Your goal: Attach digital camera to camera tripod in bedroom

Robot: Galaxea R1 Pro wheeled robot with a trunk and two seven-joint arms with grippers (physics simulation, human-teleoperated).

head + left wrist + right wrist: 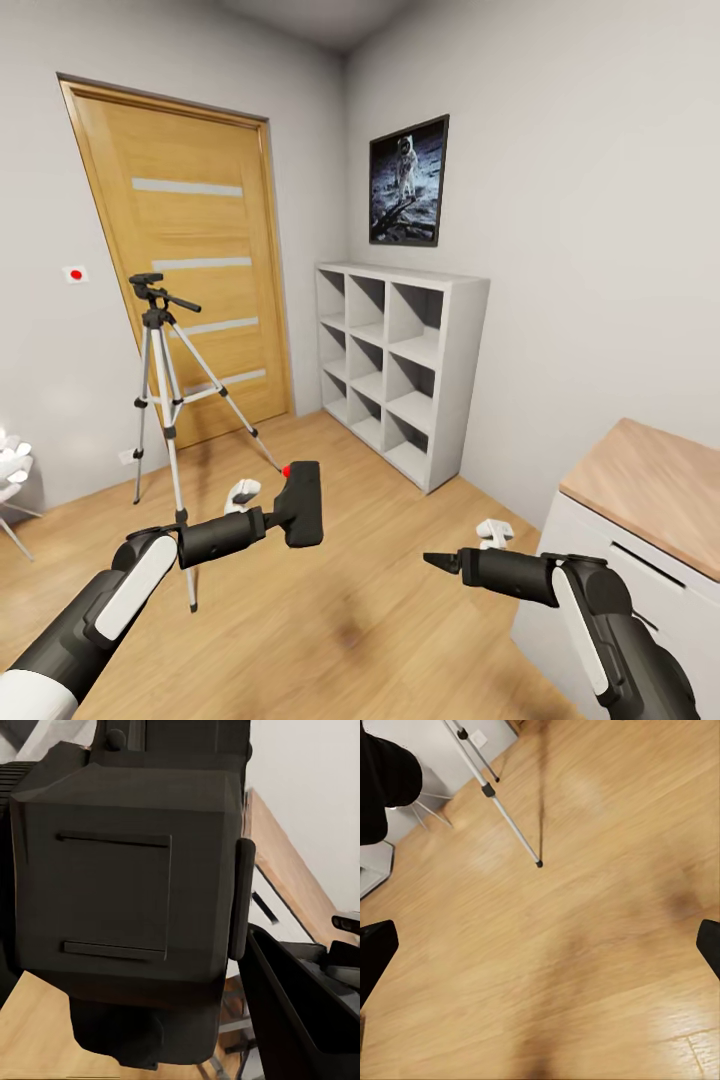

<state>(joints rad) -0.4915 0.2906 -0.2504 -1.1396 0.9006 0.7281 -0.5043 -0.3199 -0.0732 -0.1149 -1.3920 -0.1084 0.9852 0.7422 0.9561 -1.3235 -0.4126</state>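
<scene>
I am in the bedroom, with pale grey walls and a wood plank floor (350, 640). The camera tripod (160, 350) stands spread on silver legs in front of the door, ahead and to my left; its black head with the pan handle is bare. My left gripper (272, 522) is shut on the digital camera (303, 503), a black box with a red spot, held above the floor to the right of the tripod's front leg. The camera's body (127, 885) looms close in the left wrist view. My right gripper (445, 562) is open over bare floor, and a tripod leg (510, 825) shows beyond it.
A wooden door (190, 230) is behind the tripod. A white cube shelf (400, 360) stands against the right wall under an astronaut picture (408, 180). A white cabinet with a wood top (650, 480) sits close by my right arm. A white chair (12, 470) is at far left.
</scene>
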